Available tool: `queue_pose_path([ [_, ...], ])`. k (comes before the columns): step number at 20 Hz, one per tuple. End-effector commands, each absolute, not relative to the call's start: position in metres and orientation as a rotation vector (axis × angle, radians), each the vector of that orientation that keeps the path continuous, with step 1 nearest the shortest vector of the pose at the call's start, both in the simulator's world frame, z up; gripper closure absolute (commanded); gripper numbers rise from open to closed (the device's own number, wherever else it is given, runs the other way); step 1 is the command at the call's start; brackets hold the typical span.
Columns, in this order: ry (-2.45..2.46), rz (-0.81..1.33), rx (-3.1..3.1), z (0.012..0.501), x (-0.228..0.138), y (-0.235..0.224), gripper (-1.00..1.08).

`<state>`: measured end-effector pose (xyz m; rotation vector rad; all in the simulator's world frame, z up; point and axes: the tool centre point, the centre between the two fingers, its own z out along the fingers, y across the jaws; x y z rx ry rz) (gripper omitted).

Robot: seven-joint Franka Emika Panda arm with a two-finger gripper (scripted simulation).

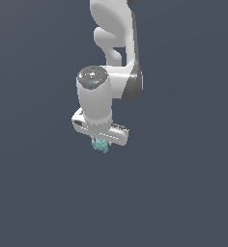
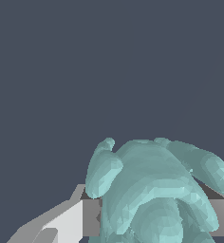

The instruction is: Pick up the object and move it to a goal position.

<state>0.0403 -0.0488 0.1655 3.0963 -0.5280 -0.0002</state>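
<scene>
The object [image 1: 100,144] is a small pale teal lumpy figurine with knobby protrusions. In the exterior view it peeks out just under the white hand of the arm, mostly hidden by it. In the wrist view the object [image 2: 154,190] fills the space between the two grey fingers [image 2: 91,217], which press against its sides. My gripper [image 1: 101,143] is shut on the object; in the exterior view its fingertips are hidden behind the hand.
The white arm [image 1: 116,38] comes down from the top of the exterior view. Around it is only a plain dark grey-blue surface [image 1: 38,193].
</scene>
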Motion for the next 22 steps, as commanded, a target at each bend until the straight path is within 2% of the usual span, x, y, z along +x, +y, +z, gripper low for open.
queue_pose_path([
  [1,-0.528,0.000,3.096,0.194,0.045,-0.041,1.08],
  [13,-0.529,0.000,3.095,0.318,0.070,-0.009,1.08],
  [22,-0.528,0.000,3.096,0.372,0.083,0.005,1.08],
])
